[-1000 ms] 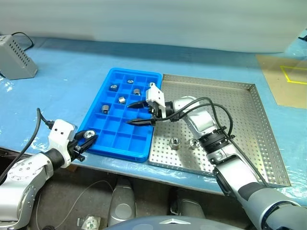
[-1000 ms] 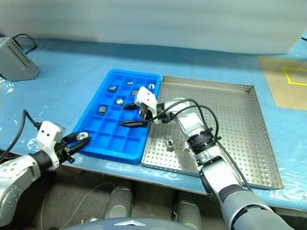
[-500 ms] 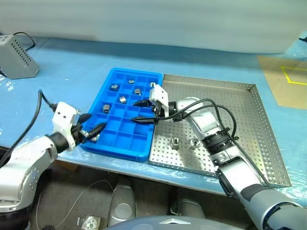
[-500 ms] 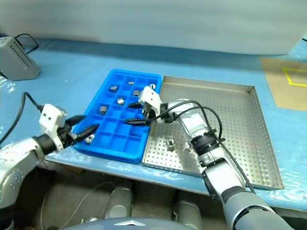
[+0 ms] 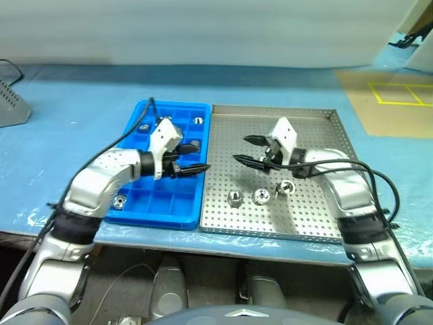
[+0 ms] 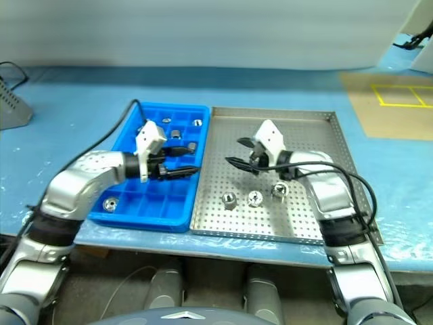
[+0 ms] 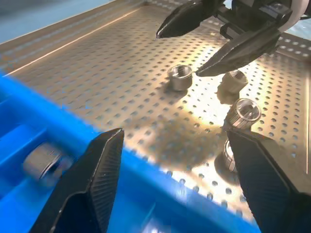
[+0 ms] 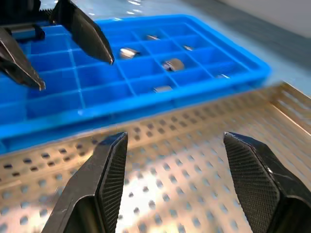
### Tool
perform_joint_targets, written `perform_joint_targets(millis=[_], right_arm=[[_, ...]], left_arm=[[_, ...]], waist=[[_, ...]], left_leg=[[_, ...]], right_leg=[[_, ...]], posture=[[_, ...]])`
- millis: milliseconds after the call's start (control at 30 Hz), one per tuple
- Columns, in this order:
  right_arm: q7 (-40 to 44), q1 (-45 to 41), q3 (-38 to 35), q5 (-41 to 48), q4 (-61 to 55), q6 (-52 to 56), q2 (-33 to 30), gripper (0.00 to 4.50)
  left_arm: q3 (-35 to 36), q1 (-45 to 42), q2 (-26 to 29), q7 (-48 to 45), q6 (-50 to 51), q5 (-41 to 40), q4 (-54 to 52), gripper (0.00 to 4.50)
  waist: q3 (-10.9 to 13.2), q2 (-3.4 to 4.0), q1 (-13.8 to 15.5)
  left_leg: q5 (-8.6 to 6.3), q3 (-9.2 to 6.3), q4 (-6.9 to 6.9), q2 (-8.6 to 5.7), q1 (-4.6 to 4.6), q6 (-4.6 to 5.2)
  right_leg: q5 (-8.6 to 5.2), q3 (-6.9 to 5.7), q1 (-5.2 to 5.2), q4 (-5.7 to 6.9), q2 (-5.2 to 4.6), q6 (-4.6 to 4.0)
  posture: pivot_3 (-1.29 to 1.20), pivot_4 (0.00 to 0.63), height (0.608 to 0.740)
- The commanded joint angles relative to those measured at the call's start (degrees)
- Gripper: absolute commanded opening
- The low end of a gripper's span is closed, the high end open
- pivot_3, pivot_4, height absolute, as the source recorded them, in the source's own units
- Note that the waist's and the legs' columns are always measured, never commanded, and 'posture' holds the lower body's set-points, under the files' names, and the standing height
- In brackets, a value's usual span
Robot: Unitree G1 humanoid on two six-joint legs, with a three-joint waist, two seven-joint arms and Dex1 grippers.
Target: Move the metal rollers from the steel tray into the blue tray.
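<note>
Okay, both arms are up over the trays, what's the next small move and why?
Probably lower the right gripper onto the nearest of the metal rollers and close. Its jaws stand open and empty above the steel tray, four rollers lie there, and the blue tray has free compartments.

I'm looking down at what reads as a workshop or lab bench. The worktop (image 5: 67, 115) is covered in blue protective sheeting that crinkles at its front edge. On it sits a perforated steel tray (image 5: 311, 217), the kind used for parts handling, and touching its left side is a blue tray (image 5: 135, 210) with a grid of compartments. Far left of the steel tray I see the corner of a vented grey box (image 5: 8, 108). Beyond its far right corner, yellow tape lines (image 5: 399, 95) mark a tan board.
</note>
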Motion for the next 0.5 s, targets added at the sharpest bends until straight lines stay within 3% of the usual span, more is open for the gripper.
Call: perform_joint_targets(millis=[33, 200, 500], right_arm=[[-3.2, 3.2, -2.9, 1.5, -6.7, 2.4, -1.0, 3.24], [-10.4, 6.6, -2.9, 0.1, -7.0, 2.2, 3.0, 3.24], [-13.4, -2.1, -0.3, -4.0, 7.4, -5.7, 6.1, 3.24]], left_arm=[[-1.9, -3.8, -1.7, -4.2, -5.1, 2.4, 5.2, 3.58], [-3.3, -9.2, -4.2, -8.4, -7.5, 4.4, 11.5, 3.58], [-2.1, -8.0, -2.4, -11.6, -5.9, 4.3, 10.1, 3.58]], waist=[[0.0, 0.0, -1.7], [0.0, 0.0, -4.5], [0.0, 0.03, -5.8]], left_leg=[[0.0, 0.0, 0.0, -0.02, 0.01, 0.01], [-0.01, 0.01, 0.02, -0.02, 0.05, 0.02], [-0.17, 0.03, 0.42, -0.03, -0.01, 0.29]], right_leg=[[0.0, 0.02, 0.0, -0.01, 0.0, 0.01], [0.01, 0.05, -0.01, 0.02, 0.03, 0.0], [0.06, 0.09, 0.04, 0.04, -0.01, 0.03]], posture=[[-0.26, 0.15, 0.74], [-0.3, 0.15, 0.74], [-0.27, 0.15, 0.74]])
